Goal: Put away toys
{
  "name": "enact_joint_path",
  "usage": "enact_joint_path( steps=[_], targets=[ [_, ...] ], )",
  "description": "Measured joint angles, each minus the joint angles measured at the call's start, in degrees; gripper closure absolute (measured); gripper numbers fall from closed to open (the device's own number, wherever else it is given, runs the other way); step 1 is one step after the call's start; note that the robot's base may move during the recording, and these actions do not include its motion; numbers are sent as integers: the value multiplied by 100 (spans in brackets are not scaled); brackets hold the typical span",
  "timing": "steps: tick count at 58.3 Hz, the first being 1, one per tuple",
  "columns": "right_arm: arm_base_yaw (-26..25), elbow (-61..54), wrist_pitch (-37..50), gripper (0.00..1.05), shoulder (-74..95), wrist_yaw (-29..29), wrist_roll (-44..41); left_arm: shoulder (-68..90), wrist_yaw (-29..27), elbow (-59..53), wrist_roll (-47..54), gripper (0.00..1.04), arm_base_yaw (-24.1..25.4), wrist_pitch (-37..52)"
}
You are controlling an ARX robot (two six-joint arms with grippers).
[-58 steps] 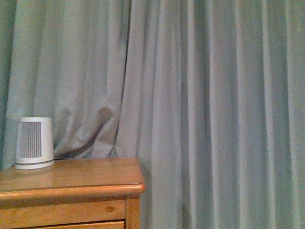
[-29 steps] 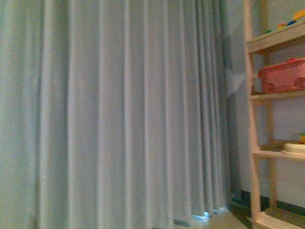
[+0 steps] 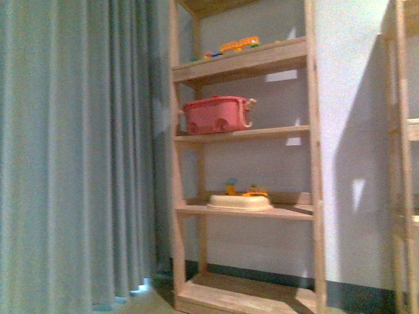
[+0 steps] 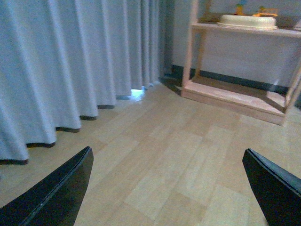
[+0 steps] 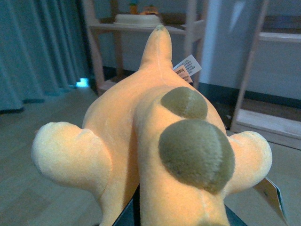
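While aloft, orange brown-spotted plush toy (image 5: 122, 108).

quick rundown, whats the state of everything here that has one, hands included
plush toy, gripped by the right hand, off the floor, not yet shelved
right hand, shut on plush toy, mostly hidden beneath it
left hand, open, holding nothing
curtain, drawn shut, hanging to the floor
pink bin, upright on a shelf
cream toy, resting flat on the shelf below
shelf unit, standing upright against the wall
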Motion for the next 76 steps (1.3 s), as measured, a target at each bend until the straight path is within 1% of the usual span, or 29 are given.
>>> enact_joint_path(
  steps=[26, 37, 76],
  targets=[
    [-7, 0, 0, 98, -2, 63, -2, 0, 37, 0, 15, 6, -4, 0],
    [2, 0, 0, 98, -4, -31, -2, -2, -2, 0, 15, 6, -4, 0],
    [0, 0, 0, 98, -4, -20, -2, -4, -2, 0, 15, 6, -2, 0]
  ],
)
